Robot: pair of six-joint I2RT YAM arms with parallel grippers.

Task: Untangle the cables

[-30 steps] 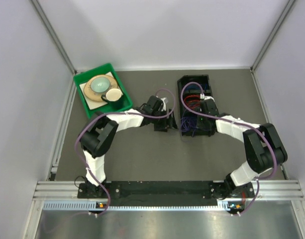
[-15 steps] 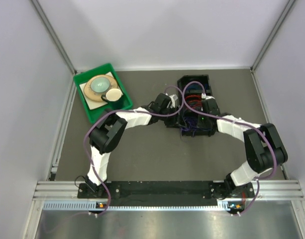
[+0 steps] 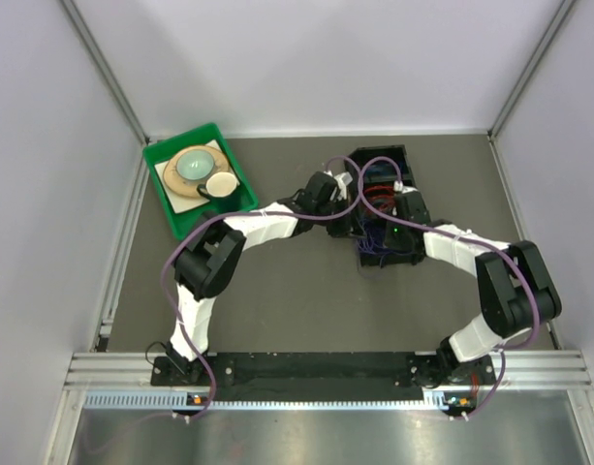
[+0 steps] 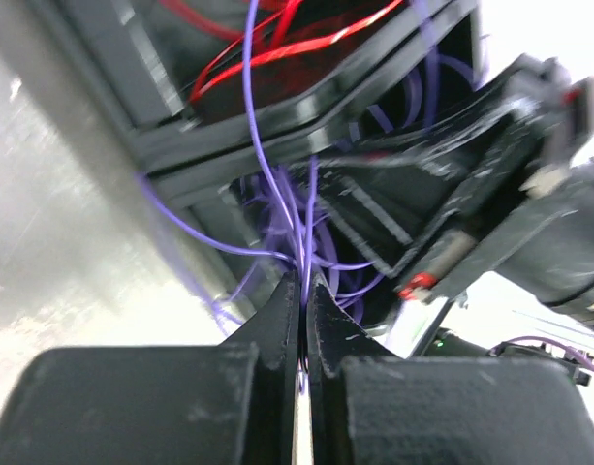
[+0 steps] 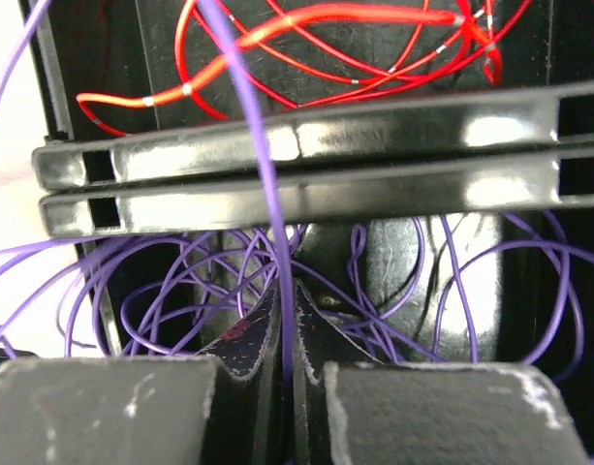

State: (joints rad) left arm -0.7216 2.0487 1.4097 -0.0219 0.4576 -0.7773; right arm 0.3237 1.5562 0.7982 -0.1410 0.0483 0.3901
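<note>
Black divided tray (image 3: 379, 152) sits at the centre-right of the grey table (image 3: 277, 291), and all the cables are in it or spilling over its edges. Blue cables (image 3: 379, 174) lie in the far compartment, red cables (image 3: 377, 199) in the middle one and purple cables (image 3: 379, 254) in the near one, with loose purple loops hanging over the near rim. Both arms converge on the near end of the tray, the left from its left side and the right from its right. Left gripper (image 4: 302, 283) is clenched, with a thin purple strand pinched between the fingertips. From there the strand climbs across the tray's dividing wall toward the red loops, and the rest of the purple tangle is just beyond the tips. Right gripper (image 5: 287, 295) is also clamped down on a single purple strand, which runs straight up from the tips and over the double-rail divider (image 5: 306, 165) into the red compartment. Purple loops crowd both sides of its fingers — red ones stay behind the divider, though I can't tell if both grippers hold the same strand. Green bin (image 3: 163, 155) sits at the far left, well apart from the tray, with a teal bowl (image 3: 193, 165) on a tan plate inside.
</note>
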